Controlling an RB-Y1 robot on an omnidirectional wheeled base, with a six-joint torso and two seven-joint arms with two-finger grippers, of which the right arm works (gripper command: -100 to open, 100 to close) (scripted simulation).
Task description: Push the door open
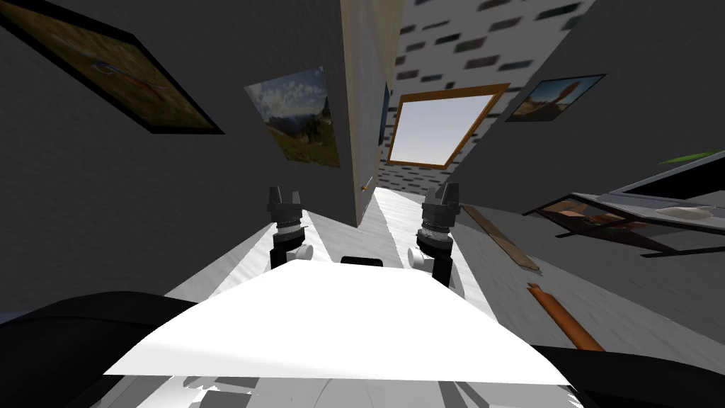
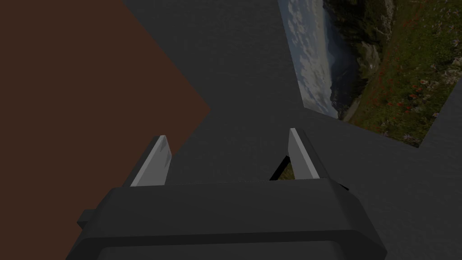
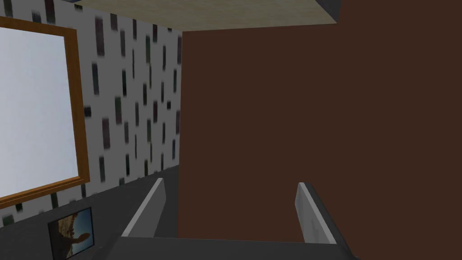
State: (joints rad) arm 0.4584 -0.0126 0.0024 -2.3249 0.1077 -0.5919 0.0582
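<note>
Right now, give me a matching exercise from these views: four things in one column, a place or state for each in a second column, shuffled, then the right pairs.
1. left claw
2. door
3. window
4. landscape picture

A. brown frame, on the patterned wall
B. pale tan, seen edge-on
C. open, facing a dark grey wall
D. hangs on that dark grey wall, left of the door

Pairs: 1-C, 2-B, 3-A, 4-D

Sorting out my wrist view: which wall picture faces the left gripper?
The cloud-and-hillside landscape beside the door, alone in having no dark frame.
</note>
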